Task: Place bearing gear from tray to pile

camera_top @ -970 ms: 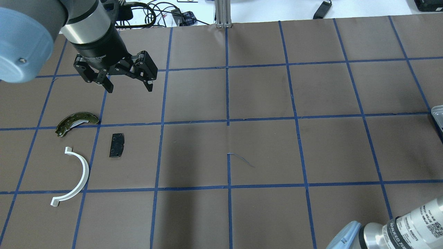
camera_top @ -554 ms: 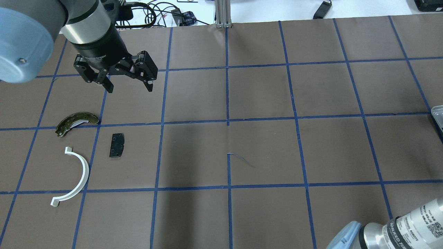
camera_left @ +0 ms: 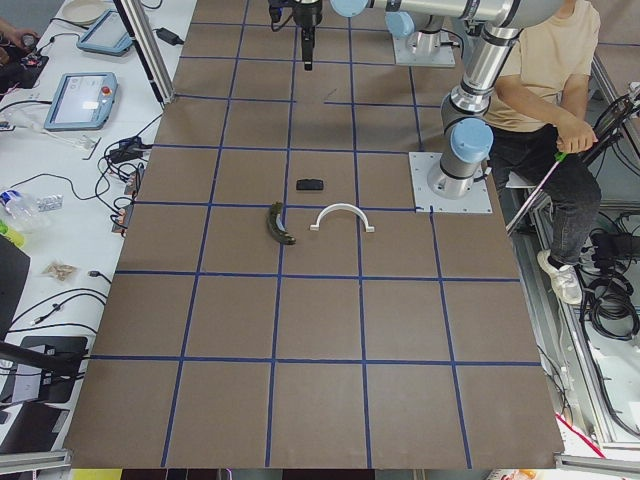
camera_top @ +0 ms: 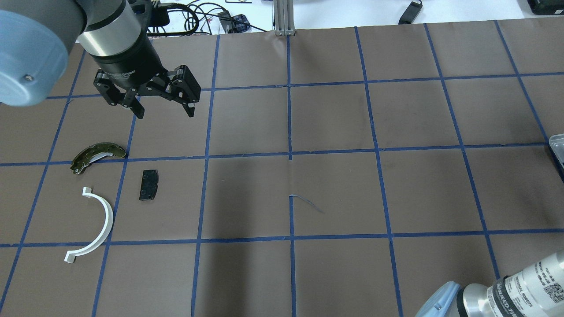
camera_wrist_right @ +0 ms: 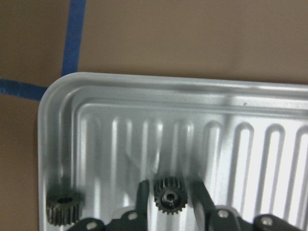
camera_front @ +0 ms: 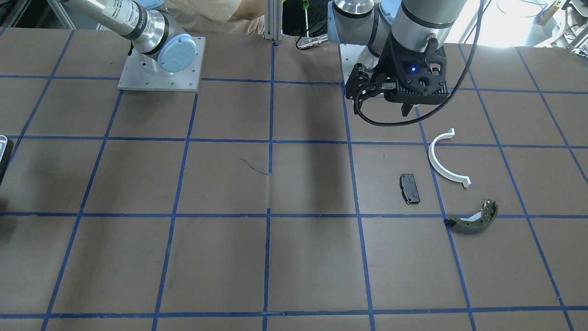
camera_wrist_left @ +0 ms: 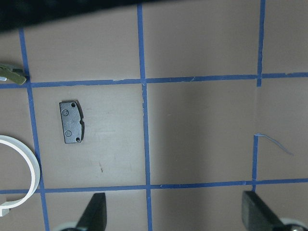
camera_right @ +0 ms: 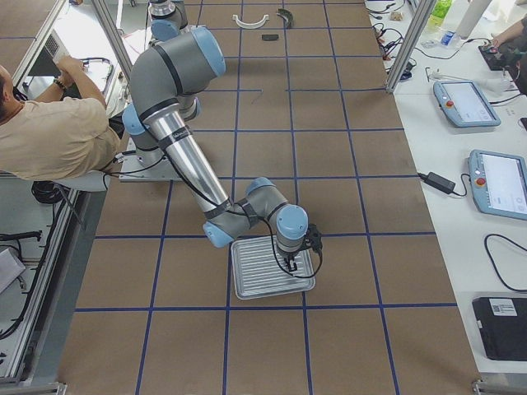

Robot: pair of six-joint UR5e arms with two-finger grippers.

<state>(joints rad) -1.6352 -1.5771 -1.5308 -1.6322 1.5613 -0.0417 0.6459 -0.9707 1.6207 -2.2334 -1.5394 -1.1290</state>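
The tray (camera_wrist_right: 62,144) is a ribbed metal tray; its corner shows at the overhead view's right edge (camera_top: 557,145). My right gripper (camera_wrist_right: 169,186) is down in it, with one finger (camera_wrist_right: 143,195) on each side of a small black bearing gear (camera_wrist_right: 169,197) and narrow gaps still showing. A second gear (camera_wrist_right: 62,209) lies in the tray's corner. The pile is a white half-ring (camera_top: 94,220), a black plate (camera_top: 149,185) and an olive brake shoe (camera_top: 98,155). My left gripper (camera_top: 165,113) hangs open and empty above the table behind the pile.
The right arm's elbow (camera_top: 506,290) fills the overhead view's lower right corner. A metal post (camera_top: 284,17) and cables stand at the table's far edge. In the exterior right view the tray (camera_right: 272,267) lies far from the pile, at the table's other end.
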